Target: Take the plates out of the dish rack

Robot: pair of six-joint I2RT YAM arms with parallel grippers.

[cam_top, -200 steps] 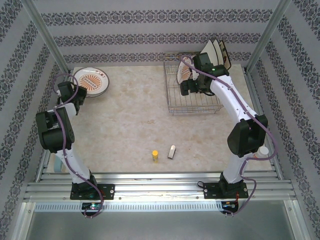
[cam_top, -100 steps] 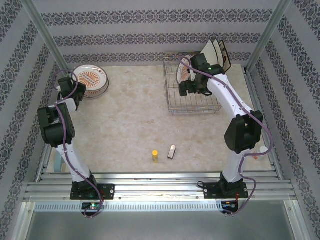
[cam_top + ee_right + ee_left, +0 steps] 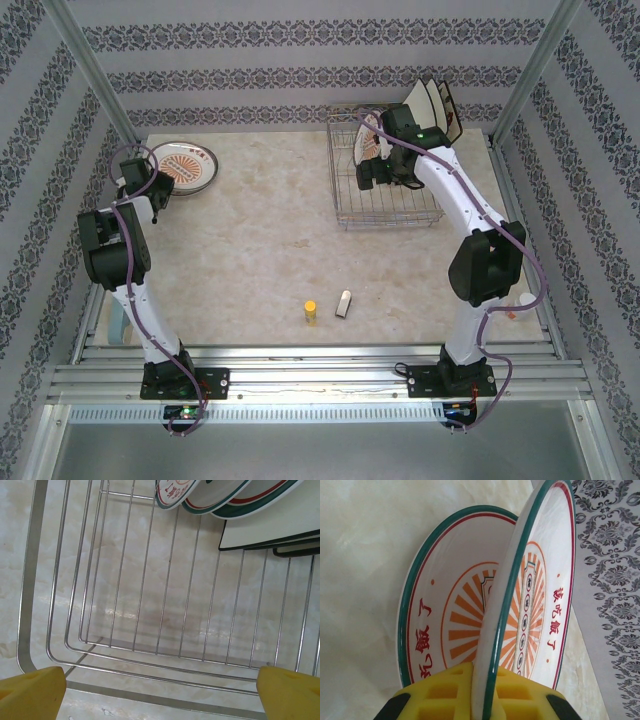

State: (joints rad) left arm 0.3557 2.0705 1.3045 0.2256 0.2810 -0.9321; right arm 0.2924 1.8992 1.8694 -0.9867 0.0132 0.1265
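My left gripper [image 3: 487, 700] is shut on the rim of a round white plate [image 3: 542, 580] with a teal and red ring, held edge-on. It leans over a matching plate [image 3: 445, 610] lying on the table at the far left [image 3: 188, 165]. The silver wire dish rack [image 3: 340, 190] stands at the back right. Round plates [image 3: 372, 142] and square plates [image 3: 432, 100] stand in its far end. My right gripper [image 3: 372, 175] hangs open over the rack's bare wires [image 3: 165, 580], with the round plates [image 3: 200, 492] and square plates [image 3: 270, 530] just beyond its yellow fingertips [image 3: 32, 692].
A small yellow cylinder [image 3: 310, 311] and a small pale block [image 3: 344, 303] lie on the marble tabletop near the front middle. Patterned walls and metal posts close in the back and sides.
My left gripper has carried its plate down over the plate lying at the far left. My right gripper has shifted slightly over the rack, still open.
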